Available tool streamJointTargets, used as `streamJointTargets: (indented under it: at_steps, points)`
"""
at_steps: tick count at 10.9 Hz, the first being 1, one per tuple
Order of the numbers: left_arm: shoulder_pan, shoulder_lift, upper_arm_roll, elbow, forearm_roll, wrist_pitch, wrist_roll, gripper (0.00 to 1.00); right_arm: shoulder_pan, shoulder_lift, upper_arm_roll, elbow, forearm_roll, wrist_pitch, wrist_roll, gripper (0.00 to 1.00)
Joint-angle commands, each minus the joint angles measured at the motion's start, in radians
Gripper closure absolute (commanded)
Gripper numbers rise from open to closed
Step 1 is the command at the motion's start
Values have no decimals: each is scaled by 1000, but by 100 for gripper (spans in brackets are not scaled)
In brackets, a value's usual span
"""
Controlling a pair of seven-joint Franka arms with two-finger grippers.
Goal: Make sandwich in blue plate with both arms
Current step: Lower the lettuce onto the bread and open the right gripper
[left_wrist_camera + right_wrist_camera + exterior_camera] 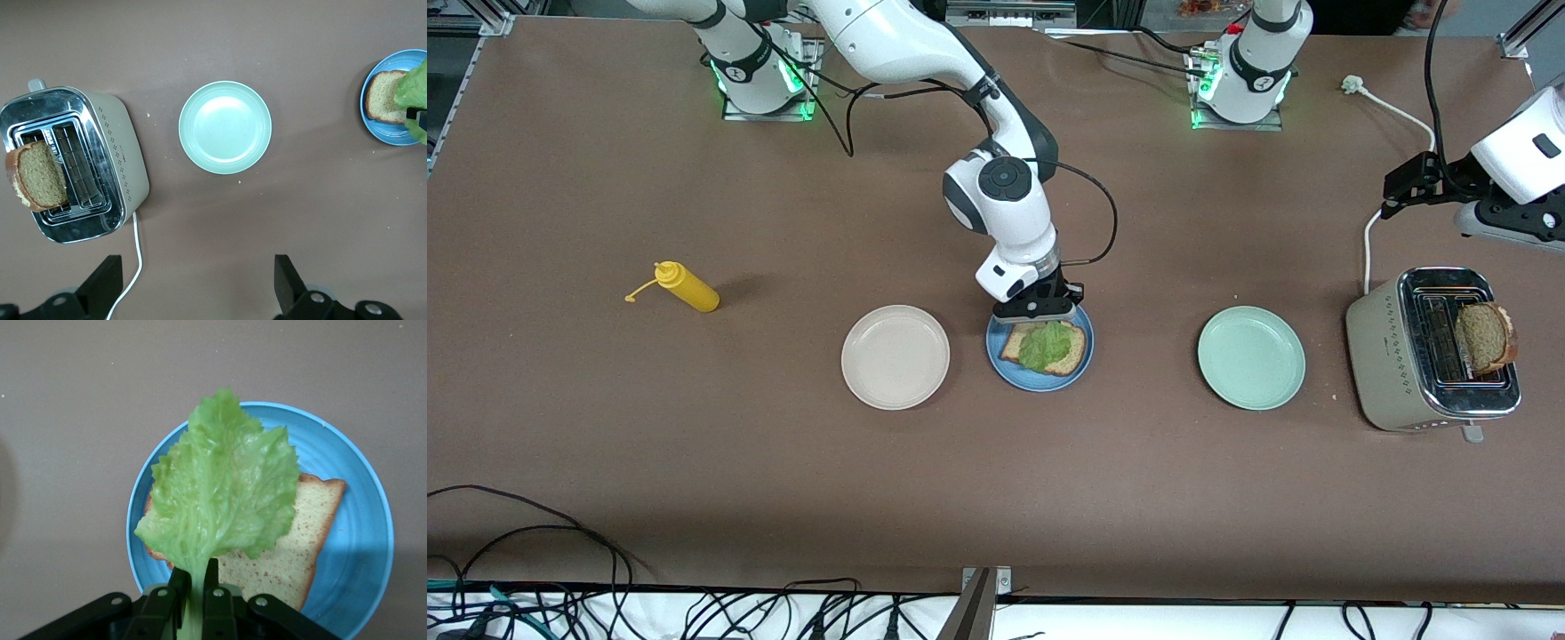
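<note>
A bread slice (1072,351) (300,540) lies on the blue plate (1014,372) (360,520) at the middle of the table. A ruffled green lettuce leaf (1045,347) (227,493) is spread over the slice. My right gripper (1040,316) (195,577) hangs just above the plate's edge, shut on the leaf's stem. Another bread slice (1485,336) (40,175) sticks up out of the toaster (1405,373) (123,153) at the left arm's end of the table. My left gripper (1405,187) (197,293) hovers open over bare table beside the toaster, holding nothing.
A beige plate (895,357) sits beside the blue plate toward the right arm's end, a mint-green plate (1251,357) (225,127) toward the toaster. A yellow squeeze bottle (687,287) lies on its side. The toaster's white cord (1368,240) runs toward the bases.
</note>
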Motion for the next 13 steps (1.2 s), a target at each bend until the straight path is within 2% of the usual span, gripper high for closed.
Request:
streamJointTargets:
  at_steps: [1,6,10,12,13]
  points:
    - [4,-11,-1,-2,-12,-11,8,0,-1,3,0,15,14,-14,15,0]
    - [4,-11,-1,-2,-12,-11,8,0,-5,-30,-9,15,14,-57,-2,0]
    - [2,-11,-1,-2,-11,-11,7,0,-54,-194,-65,-3,20,-349,-170,0]
    - [2,-11,-1,-2,-10,-11,7,0,-77,-320,-126,-80,22,-488,-296,0]
    - [2,-11,-1,0,-10,-11,7,0,-79,-390,-167,-139,24,-516,-349,0]
